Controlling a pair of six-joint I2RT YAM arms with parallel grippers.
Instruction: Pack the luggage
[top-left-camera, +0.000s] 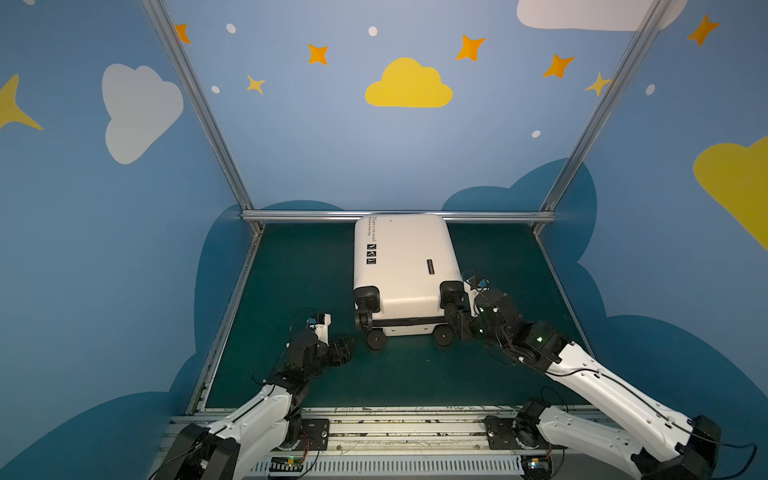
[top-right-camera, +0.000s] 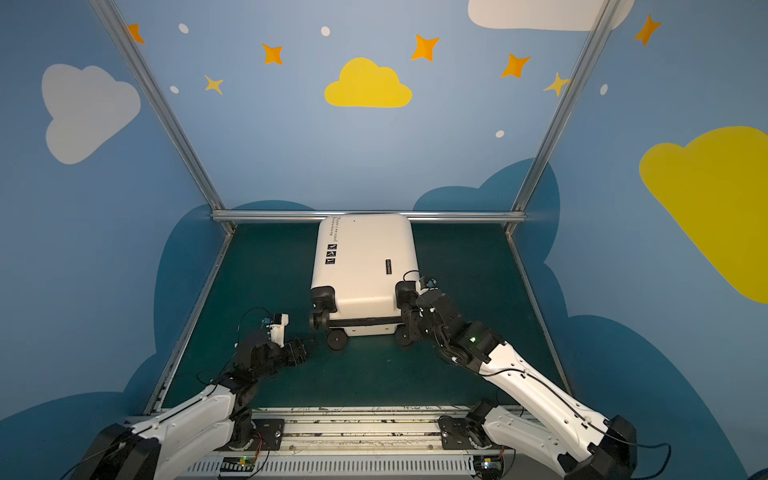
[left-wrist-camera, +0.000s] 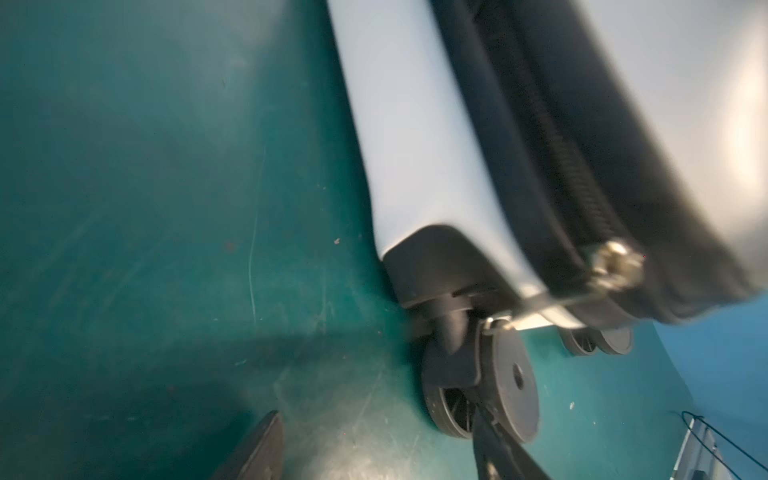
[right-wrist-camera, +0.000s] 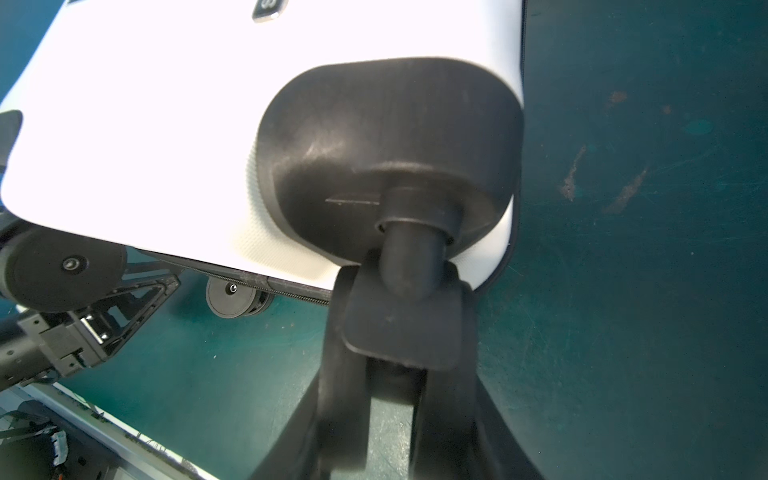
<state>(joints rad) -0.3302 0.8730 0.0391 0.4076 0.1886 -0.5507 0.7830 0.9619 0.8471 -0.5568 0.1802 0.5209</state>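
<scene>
- The luggage (top-left-camera: 405, 266) lies flat and shut-looking in the centre of both top views. Its far end is against the back rail and its wheels point toward the lower edge of the frame, on the green table (top-left-camera: 291, 291).
- The right gripper (right-wrist-camera: 401, 332) is clamped on a wheel bracket (right-wrist-camera: 403, 320) at the case's lower right corner, one finger on each side. This grip looks like the anchor, so it should stay firm and level and not twist the swivel.
- The left gripper (left-wrist-camera: 374, 451) has its jaws apart and holds nothing. It sits low in the left wrist view, with one finger (left-wrist-camera: 498, 453) just beside the near wheel (left-wrist-camera: 511, 382).
- The step in hand is probably catching the zipper pull (left-wrist-camera: 536, 309), the metal tab hanging from the slider (left-wrist-camera: 615, 266) right of centre in that view.
- To do it well, rise past the wheel and line both fingers across the flat of the tab. Close on the tab alone, not on the wheel or the black zipper band (left-wrist-camera: 552, 166).
- Pull along the band's line, not away from the shell, so the slider runs freely.
- The left wrist view is blurred, so I cannot tell how far the zipper is run.
</scene>
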